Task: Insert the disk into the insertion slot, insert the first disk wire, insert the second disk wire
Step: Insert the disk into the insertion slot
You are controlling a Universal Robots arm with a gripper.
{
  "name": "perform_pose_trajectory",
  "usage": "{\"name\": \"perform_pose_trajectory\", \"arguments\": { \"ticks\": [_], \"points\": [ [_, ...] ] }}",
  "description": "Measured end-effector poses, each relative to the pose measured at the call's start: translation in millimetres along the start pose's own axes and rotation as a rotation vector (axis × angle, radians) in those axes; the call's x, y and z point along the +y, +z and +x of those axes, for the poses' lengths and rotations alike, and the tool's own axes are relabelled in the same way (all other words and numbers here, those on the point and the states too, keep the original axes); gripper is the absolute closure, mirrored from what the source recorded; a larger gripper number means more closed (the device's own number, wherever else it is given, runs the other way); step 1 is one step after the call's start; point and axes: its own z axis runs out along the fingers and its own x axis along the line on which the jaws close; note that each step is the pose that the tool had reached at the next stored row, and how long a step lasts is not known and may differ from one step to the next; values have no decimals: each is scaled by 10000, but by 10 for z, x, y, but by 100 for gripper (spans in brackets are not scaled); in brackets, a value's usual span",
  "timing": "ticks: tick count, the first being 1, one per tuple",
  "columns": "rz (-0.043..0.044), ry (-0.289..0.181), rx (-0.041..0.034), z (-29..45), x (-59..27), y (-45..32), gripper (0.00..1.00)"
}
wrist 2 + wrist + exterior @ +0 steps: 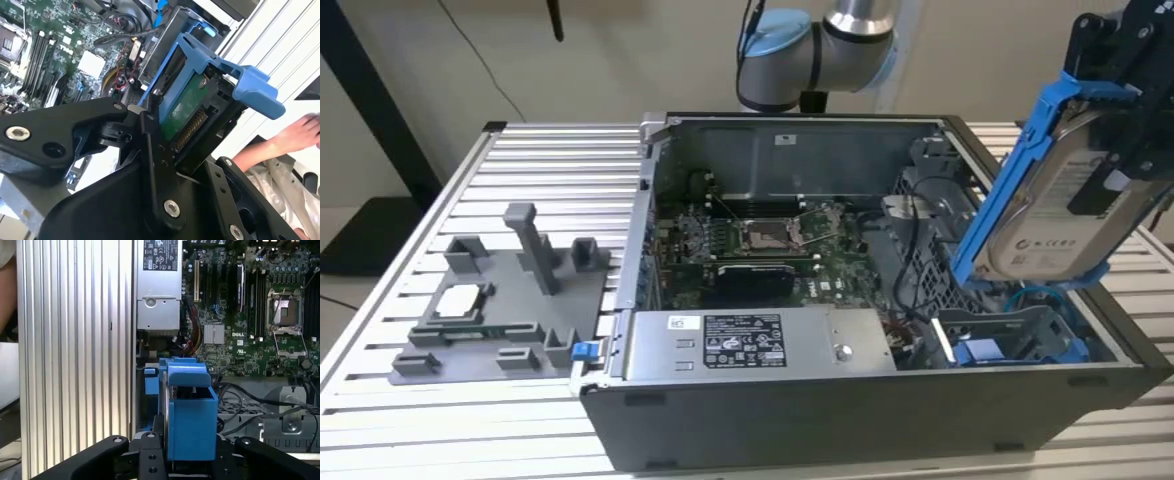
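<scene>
disk (1051,205): silver-grey drive, white label facing out, bright blue carrier framing it. Standing on edge and tilted, lifted at the exterior view's right end of the open case. insertion slot (1014,338) (grey bay, blue rails) is right below its lower edge; disk not yet seated.

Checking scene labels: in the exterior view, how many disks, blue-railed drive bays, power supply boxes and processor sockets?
disk: 1
insertion slot: 1
power supply box: 1
processor socket: 1
Total: 4
</scene>
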Motion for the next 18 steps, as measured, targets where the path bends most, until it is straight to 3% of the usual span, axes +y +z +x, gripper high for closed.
{"name": "perform_pose_trajectory", "arguments": {
  "ticks": [18],
  "points": [
    [-1, -1, -12, 27, -84, 237, 100]
  ]
}}
